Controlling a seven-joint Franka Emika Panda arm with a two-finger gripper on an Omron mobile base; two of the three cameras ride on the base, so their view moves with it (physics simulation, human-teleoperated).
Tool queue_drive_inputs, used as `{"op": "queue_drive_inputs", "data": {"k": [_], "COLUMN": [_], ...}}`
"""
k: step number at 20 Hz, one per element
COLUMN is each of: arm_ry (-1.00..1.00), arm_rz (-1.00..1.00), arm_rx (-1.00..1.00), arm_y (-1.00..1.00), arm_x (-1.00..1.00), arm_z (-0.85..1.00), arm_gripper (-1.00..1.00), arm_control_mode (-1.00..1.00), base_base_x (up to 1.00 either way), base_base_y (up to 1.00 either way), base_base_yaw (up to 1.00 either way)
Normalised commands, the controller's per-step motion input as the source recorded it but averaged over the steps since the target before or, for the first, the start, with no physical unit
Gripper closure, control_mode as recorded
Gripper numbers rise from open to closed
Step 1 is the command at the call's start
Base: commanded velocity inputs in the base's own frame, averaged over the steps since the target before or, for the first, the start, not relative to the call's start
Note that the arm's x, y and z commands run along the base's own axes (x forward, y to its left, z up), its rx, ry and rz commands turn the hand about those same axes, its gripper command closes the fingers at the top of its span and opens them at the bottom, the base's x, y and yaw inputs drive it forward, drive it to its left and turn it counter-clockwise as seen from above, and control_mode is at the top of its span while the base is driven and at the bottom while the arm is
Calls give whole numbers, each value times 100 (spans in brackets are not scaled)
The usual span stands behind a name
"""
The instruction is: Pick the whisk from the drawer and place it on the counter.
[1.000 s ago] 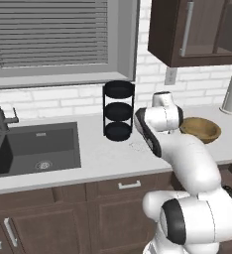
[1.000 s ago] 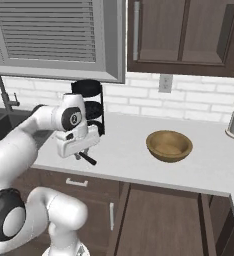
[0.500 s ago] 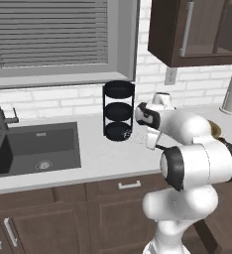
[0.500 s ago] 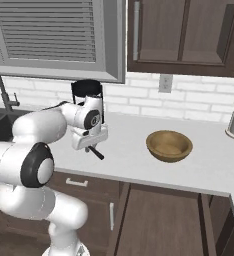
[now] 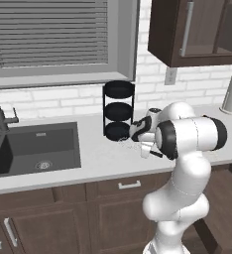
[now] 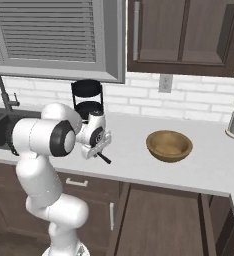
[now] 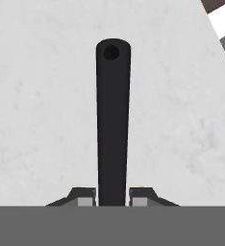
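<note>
1. Whisk [image 7: 113, 120]: slim matte black handle, round in section with a small hole in its end; thin silver wire head [image 5: 124, 140] just beside the rack's foot. Let go at the counter.
2. Gripper [image 7: 113, 193]: two small dark fingertips [image 7: 84, 194] on either side of the handle, parted from it by a thin gap.
3. Counter [image 6: 134, 150]: smooth, faintly mottled grey-white slab; dark rectangular sink basin [image 5: 33, 149] set into it, well to the left.
4. Rack [image 5: 118, 110]: three round black tiers on thin posts, upright by the white brick wall.
5. Bowl [image 6: 169, 145]: round, brown wood, well apart from the whisk.
6. Change: the arm has folded closer to its base since half a second ago; the whisk has been brought down to the counter and let go.
</note>
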Motion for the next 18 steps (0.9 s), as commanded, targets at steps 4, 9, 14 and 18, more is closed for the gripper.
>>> {"op": "queue_drive_inputs", "data": {"k": [4,9,14,18], "arm_ry": [-12,0,-15,-34], "arm_rz": [0,0,-3,-3], "arm_rx": [7,1,1,9], "arm_y": [-14,-5,2,-18], "arm_x": [28,-6,-48,-80], "arm_z": [-1,80,100,100], "arm_gripper": [-100,-100,-100,-100], "arm_control_mode": [-100,-100,-100,-100], "base_base_x": [0,0,0,0], "base_base_y": [0,0,0,0], "base_base_yaw": [0,0,0,0]}}
